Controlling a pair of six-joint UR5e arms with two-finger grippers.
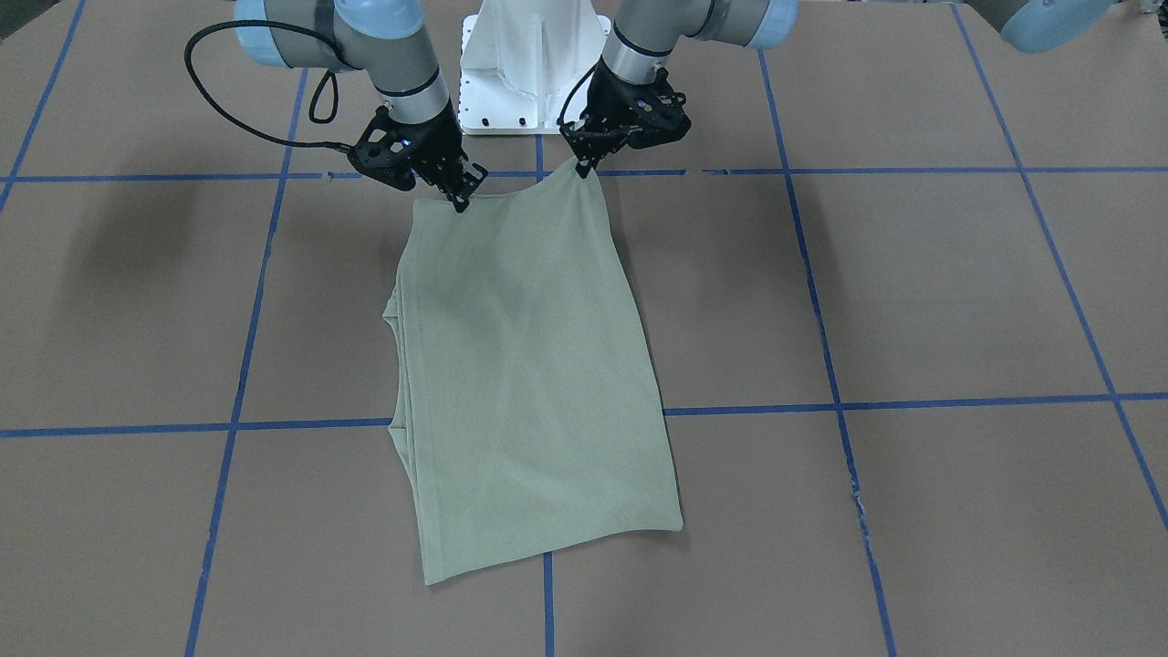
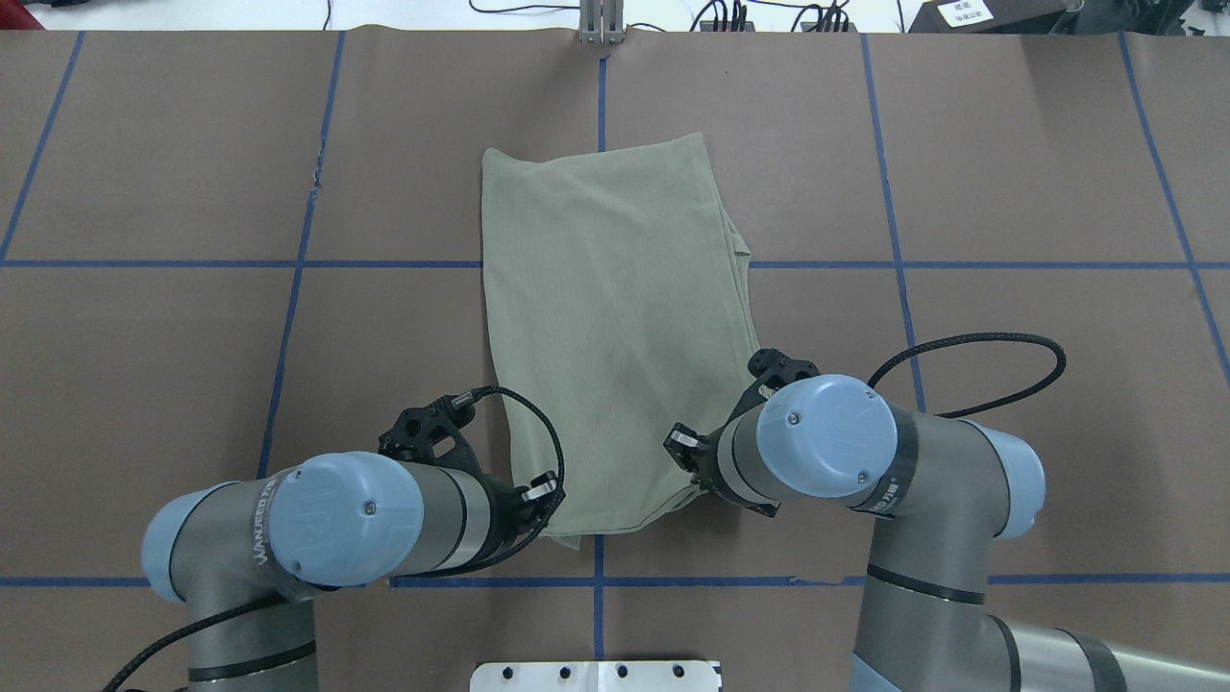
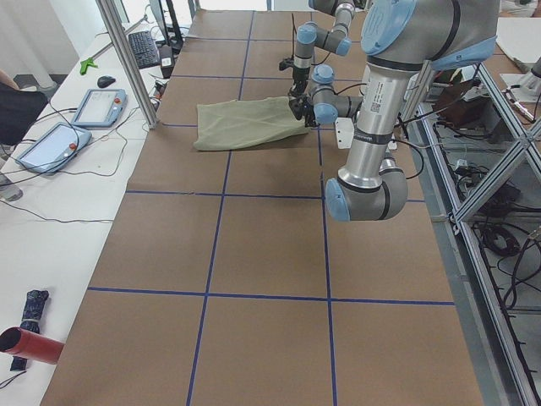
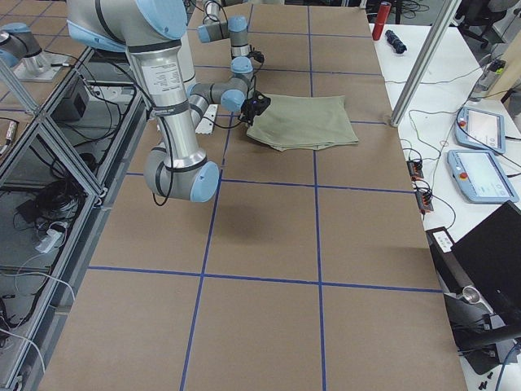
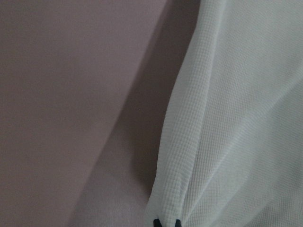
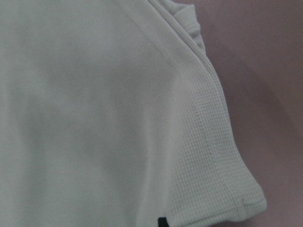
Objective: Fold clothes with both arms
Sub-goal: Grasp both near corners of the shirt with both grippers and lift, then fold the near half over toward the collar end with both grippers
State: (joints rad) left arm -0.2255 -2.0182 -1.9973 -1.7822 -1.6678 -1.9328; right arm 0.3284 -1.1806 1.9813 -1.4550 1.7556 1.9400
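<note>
The clothes are a pale sage-green shirt (image 1: pixel 534 383) folded into a long narrow panel on the brown table, also seen from overhead as the shirt (image 2: pixel 615 308). Its end nearest the robot base is pinched at both corners. My left gripper (image 1: pixel 582 166) is shut on one corner, which peaks upward. My right gripper (image 1: pixel 459 199) is shut on the other corner. Overhead, the left gripper (image 2: pixel 550 498) and right gripper (image 2: pixel 684 452) sit at the near hem. In the wrist views, knit fabric (image 5: pixel 236 123) and a stitched hem (image 6: pixel 208 156) fill only part of the frame. Collar and label are hidden.
The white pedestal base (image 1: pixel 534 64) stands just behind both grippers. Blue tape lines (image 1: pixel 912 401) grid the brown table. A black cable loop (image 2: pixel 980 356) arcs beside the right arm. Tablets (image 3: pixel 72 118) and a metal post (image 3: pixel 127 59) stand at the far table side.
</note>
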